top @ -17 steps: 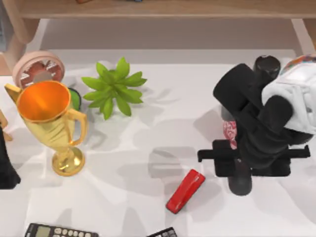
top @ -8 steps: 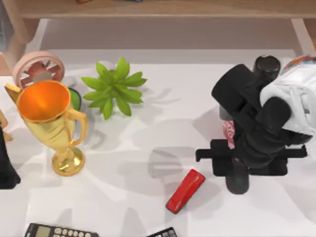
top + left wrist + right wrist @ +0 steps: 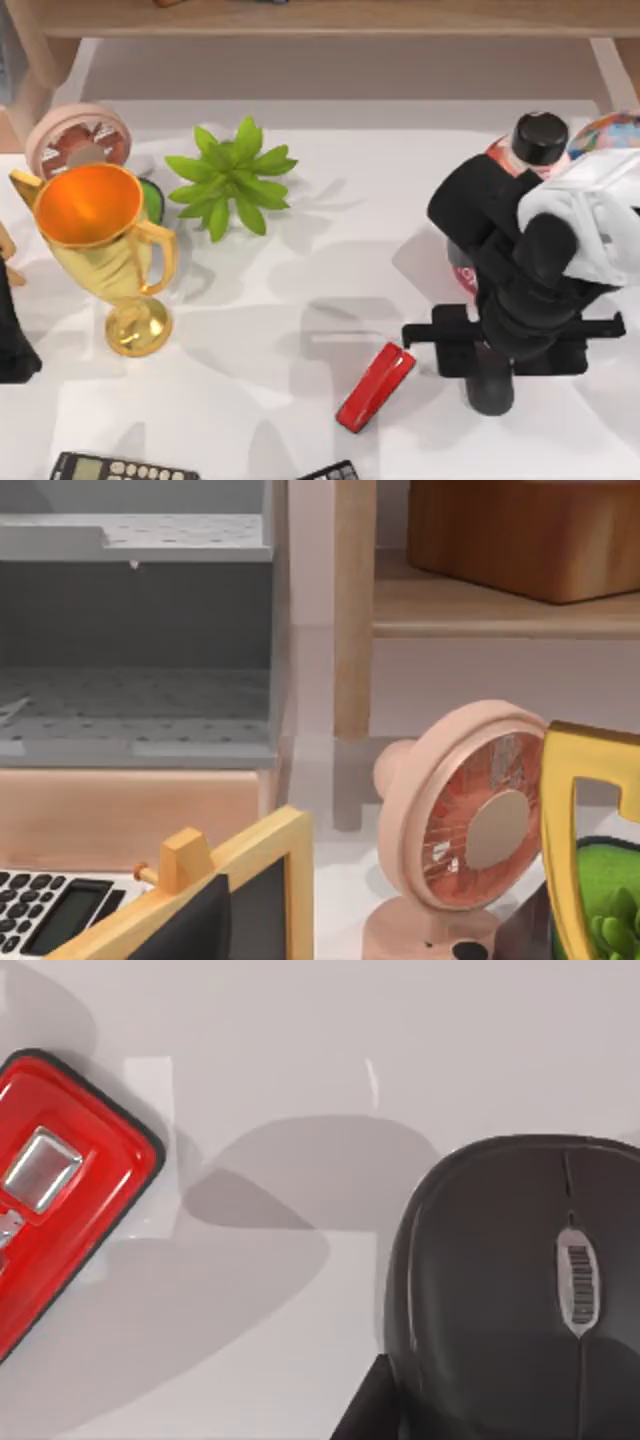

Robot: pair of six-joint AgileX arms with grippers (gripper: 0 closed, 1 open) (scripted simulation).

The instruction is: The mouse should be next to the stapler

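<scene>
while my right gripper [image 3: 490, 385] carries the mouse [image 3: 520, 1290], finger state untellable, i should lower it level beside the stapler [image 3: 375, 387] near the table's front edge.

Stapler on the white table and mouse held above it, near each other

You can see the stapler [image 3: 375, 387], a glossy red bar with a thin dark underside, lying flat and slanted at the front middle of the table. The mouse [image 3: 520, 1290] is dark grey and rounded, with a ridged scroll wheel; in your right wrist view it is held near the stapler [image 3: 60, 1190], a strip of bare table between them.
</scene>
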